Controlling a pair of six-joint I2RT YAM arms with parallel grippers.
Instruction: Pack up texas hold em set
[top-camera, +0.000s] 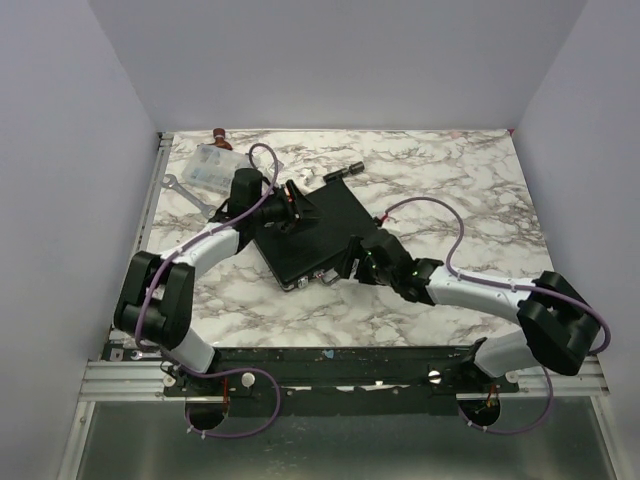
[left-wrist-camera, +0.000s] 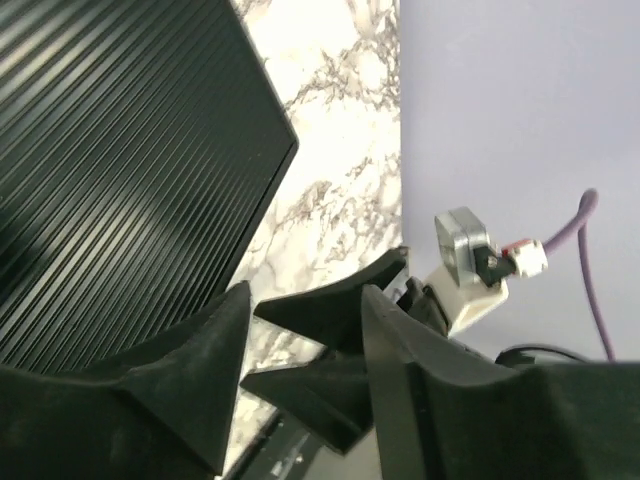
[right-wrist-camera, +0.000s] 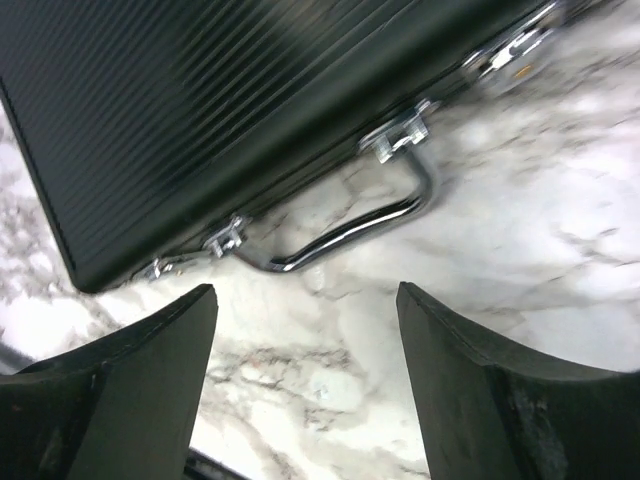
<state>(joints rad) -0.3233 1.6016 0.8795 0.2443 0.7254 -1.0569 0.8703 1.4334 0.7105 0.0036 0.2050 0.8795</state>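
Where the right gripper (right-wrist-camera: 305, 300) hangs low over the marble table (right-wrist-camera: 540, 230), its two fingers (right-wrist-camera: 150, 380) stand well spread, with only bare tabletop between them. At 12 o'clock from the fingertips in the right wrist view lies the chrome handle (right-wrist-camera: 350, 228) of the black briefcase (right-wrist-camera: 230, 90). The handle is folded flat against the marble and hinged on two silver brackets. More silver latches (right-wrist-camera: 510, 50) sit along the same front edge toward 2 o'clock, blurred. The case is shut, with the top half down on the base.

The left gripper (left-wrist-camera: 305, 300) is likewise spread, its fingers (left-wrist-camera: 190, 380) apart and gripping nothing. Dark wedge-shaped parts show in the gap; what they belong to cannot be told. The ribbed lid (left-wrist-camera: 120, 150) fills the left wrist view from 9 to 12 o'clock, and its corner ends just short of the fingertips.

From overhead, the briefcase lies turned at an angle at the middle of the table. The left gripper is over its 10 o'clock edge, and the right gripper is just beside its 5 o'clock corner — next to the handle side. A clear plastic box (top-camera: 208, 165) and a silver wrench (top-camera: 188, 192) lie at 10 o'clock from the case, near the table's far left corner and apart from the case.
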